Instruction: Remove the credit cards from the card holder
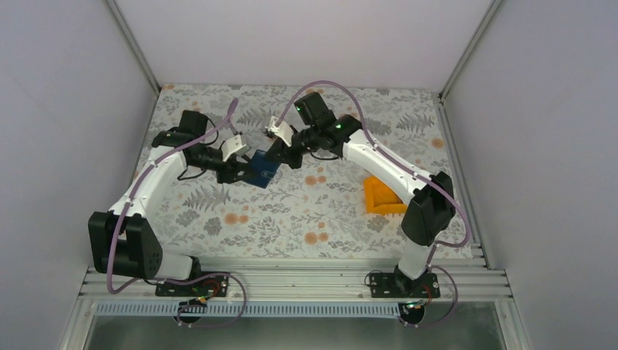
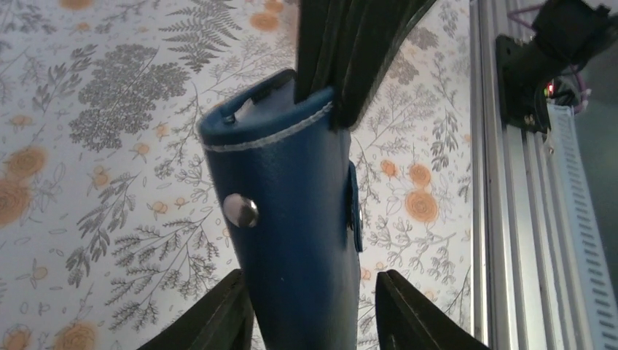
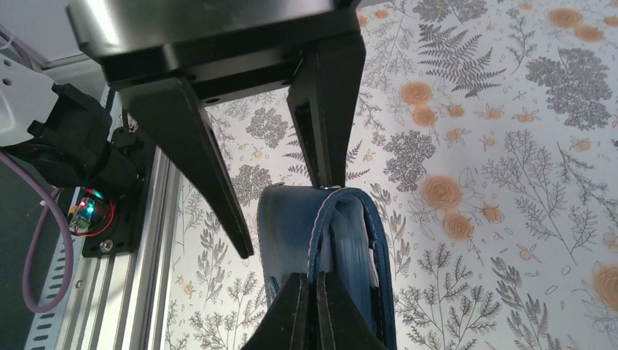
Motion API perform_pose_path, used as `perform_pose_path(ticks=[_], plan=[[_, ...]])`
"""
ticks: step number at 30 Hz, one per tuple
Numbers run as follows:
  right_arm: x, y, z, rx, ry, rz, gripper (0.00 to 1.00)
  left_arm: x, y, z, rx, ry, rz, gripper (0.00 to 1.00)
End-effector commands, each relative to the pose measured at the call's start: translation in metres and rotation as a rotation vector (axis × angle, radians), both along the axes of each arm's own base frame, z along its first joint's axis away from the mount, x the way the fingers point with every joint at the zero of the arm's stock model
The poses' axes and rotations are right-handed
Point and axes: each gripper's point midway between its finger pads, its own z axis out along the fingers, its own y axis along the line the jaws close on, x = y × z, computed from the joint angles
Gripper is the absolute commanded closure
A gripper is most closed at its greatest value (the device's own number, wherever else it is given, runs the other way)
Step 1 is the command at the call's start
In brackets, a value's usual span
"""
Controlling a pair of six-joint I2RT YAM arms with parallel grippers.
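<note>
- Surface point(image 1: 291, 219): floral-print sheet, closed in by pale walls point(image 1: 291, 36) at the back and both sides, with a slotted metal rail point(image 1: 291, 281) along the near edge.
- Room for moving: both arms reach over the far half, and their bases stand at the rail.
- Orange bin point(image 1: 382, 197): on the right side, partly hidden by the right arm.
- Card holder point(image 1: 262, 169): blue, lifted off the surface at far centre between both grippers. The credit cards cannot be made out.
- Right gripper point(image 3: 315, 306): pinched together on the holder's edge.
- Left gripper point(image 2: 313, 306): fingers apart, straddling the holder's other end, with a gap showing at one finger.
</note>
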Motion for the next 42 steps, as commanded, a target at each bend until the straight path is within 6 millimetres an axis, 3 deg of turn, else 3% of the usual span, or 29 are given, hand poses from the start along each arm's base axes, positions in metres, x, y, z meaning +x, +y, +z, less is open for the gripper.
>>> perform_pose_path(ticks=[1, 5, 7, 9, 12, 14, 17, 21, 26, 31, 42], plan=[[-0.009, 0.001, 0.032, 0.051, -0.083, 0.041, 0.96, -0.008, -0.007, 0.008, -0.045, -0.032, -0.055, 0.66], [-0.010, 0.001, 0.037, 0.066, -0.095, 0.048, 0.96, -0.007, -0.007, 0.010, -0.049, -0.026, -0.042, 0.93], [-0.006, 0.001, 0.038, 0.075, -0.110, 0.022, 0.96, -0.007, -0.009, 0.014, -0.067, -0.009, -0.038, 0.97], [0.014, -0.004, 0.039, 0.069, -0.141, -0.094, 0.92, -0.004, -0.010, 0.022, -0.082, -0.001, -0.023, 0.98], [0.055, -0.029, 0.058, 0.109, -0.162, -0.358, 0.56, 0.016, -0.003, 0.036, -0.077, -0.015, 0.086, 0.98], [0.079, -0.048, 0.087, 0.206, -0.150, -0.547, 0.43, 0.042, 0.008, 0.046, -0.037, -0.029, 0.235, 0.98], [0.094, -0.056, 0.102, 0.304, -0.046, -0.759, 0.51, 0.081, 0.028, 0.060, 0.011, 0.000, 0.477, 0.98], [0.086, -0.022, 0.098, 0.335, 0.015, -0.849, 0.50, 0.100, 0.030, 0.079, -0.019, 0.057, 0.592, 0.98], [0.081, 0.016, 0.087, 0.343, 0.096, -0.836, 0.49, 0.102, 0.030, 0.100, -0.050, 0.025, 0.634, 0.98], [0.087, 0.039, 0.079, 0.328, 0.129, -0.809, 0.50, 0.099, 0.029, 0.107, -0.063, 0.012, 0.633, 0.98], [0.110, 0.041, 0.054, 0.272, 0.091, -0.895, 0.67, 0.090, 0.020, 0.106, -0.091, 0.028, 0.582, 0.98]])
